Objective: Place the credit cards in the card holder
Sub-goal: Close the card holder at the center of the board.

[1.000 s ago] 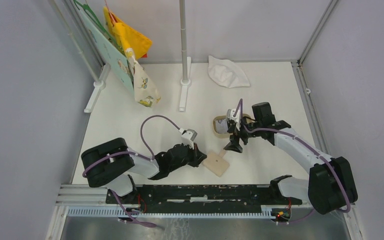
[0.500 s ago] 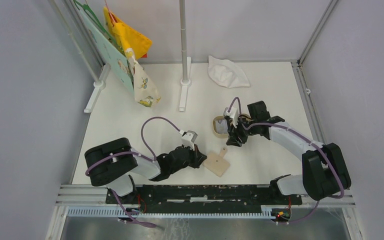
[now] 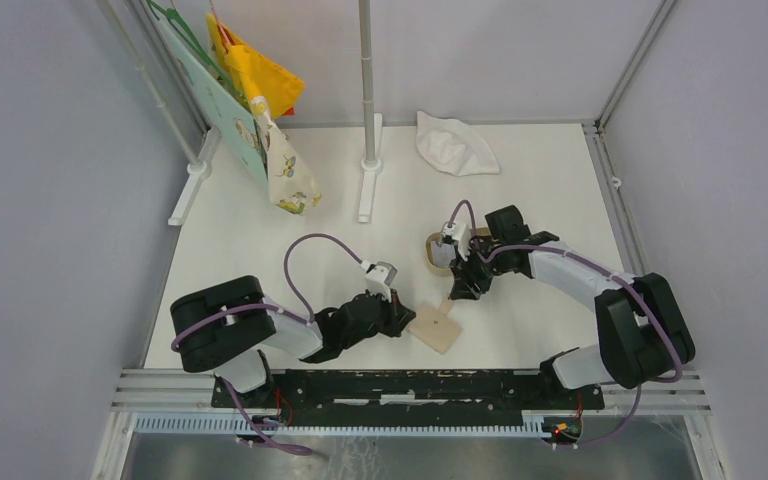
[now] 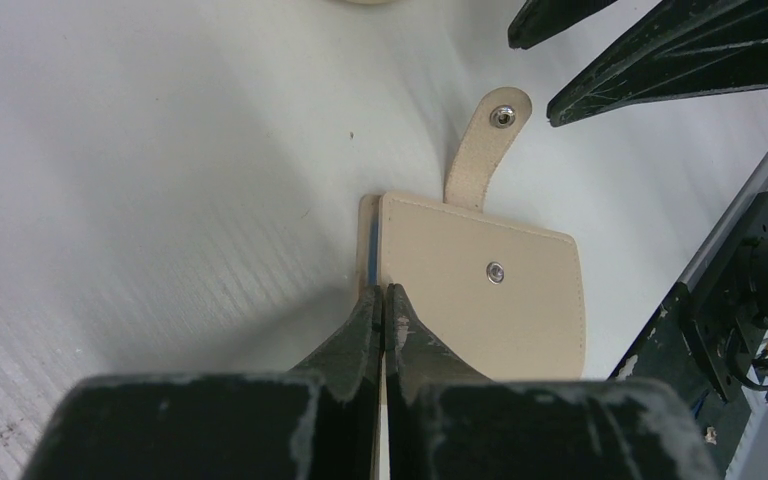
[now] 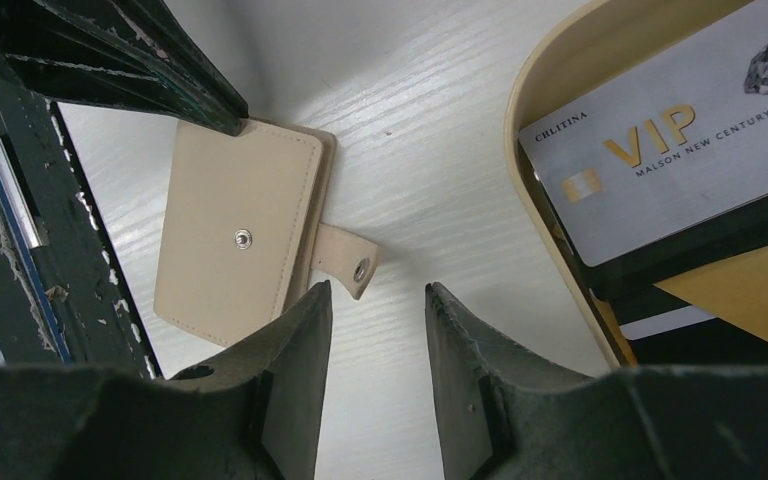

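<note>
The beige card holder (image 3: 435,328) lies closed on the table, its snap tab (image 5: 353,262) unfastened and pointing away from it. My left gripper (image 4: 385,297) is shut on the holder's (image 4: 500,300) near edge, where a strip of blue lining shows. My right gripper (image 5: 375,290) hovers just above the table beside the tab with its jaws apart and nothing between them. The credit cards are stacked in a tan oval tray (image 5: 535,110): a grey-white VIP card (image 5: 680,165) on top, a black one (image 5: 700,250) and an orange one (image 5: 750,300) beneath.
The tray (image 3: 434,262) sits just behind my right gripper (image 3: 457,293). A pole on a white base (image 3: 368,190), hanging bags (image 3: 260,110) and a white cloth (image 3: 455,145) occupy the back. A metal rail (image 3: 410,385) runs along the front edge.
My right gripper's jaws have narrowed to about half their width, and the gripper has moved lower toward the table. The left gripper and the holder have stayed put.
</note>
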Robot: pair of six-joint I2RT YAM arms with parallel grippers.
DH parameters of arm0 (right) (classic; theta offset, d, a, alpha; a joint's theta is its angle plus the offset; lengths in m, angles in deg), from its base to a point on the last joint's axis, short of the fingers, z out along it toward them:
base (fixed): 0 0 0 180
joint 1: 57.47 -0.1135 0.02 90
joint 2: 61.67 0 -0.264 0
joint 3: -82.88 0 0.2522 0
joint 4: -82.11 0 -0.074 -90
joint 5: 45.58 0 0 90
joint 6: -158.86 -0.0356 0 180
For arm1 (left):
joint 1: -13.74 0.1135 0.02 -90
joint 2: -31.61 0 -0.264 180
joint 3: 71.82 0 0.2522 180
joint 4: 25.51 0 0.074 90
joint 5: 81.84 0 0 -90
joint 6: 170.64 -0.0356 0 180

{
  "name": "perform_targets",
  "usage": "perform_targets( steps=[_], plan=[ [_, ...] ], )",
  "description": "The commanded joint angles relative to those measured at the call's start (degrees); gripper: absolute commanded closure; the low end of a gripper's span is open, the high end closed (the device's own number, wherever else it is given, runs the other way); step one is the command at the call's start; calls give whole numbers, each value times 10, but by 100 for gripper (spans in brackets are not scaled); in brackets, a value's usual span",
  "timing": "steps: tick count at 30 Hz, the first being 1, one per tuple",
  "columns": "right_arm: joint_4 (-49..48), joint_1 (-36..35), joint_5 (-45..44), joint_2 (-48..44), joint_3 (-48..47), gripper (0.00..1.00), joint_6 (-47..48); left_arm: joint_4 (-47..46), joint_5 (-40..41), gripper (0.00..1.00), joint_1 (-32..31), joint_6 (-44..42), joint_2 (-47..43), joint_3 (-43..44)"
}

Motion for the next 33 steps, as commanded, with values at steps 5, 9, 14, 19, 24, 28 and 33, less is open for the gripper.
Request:
perform_targets(
  steps=[5,9,14,19,24,28,33],
  plan=[
    [-6,-9,4,22,-27,63,-30,-9,25,98,-9,3,5,21],
    [-3,-10,5,23,-31,74,-30,-4,27,98,-10,2,5,22],
    [-3,-10,13,20,-30,86,-29,-2,32,98,-12,1,2,22],
    [2,-11,17,27,-33,83,-29,2,35,98,-15,0,-2,23],
    [8,-11,17,33,-36,79,-28,3,38,98,-16,-1,-2,23],
    [11,-13,13,37,-37,81,-26,5,38,98,-17,-2,-2,24],
    [17,-17,12,40,-40,83,-26,7,43,98,-19,-3,-5,23]
  ],
)
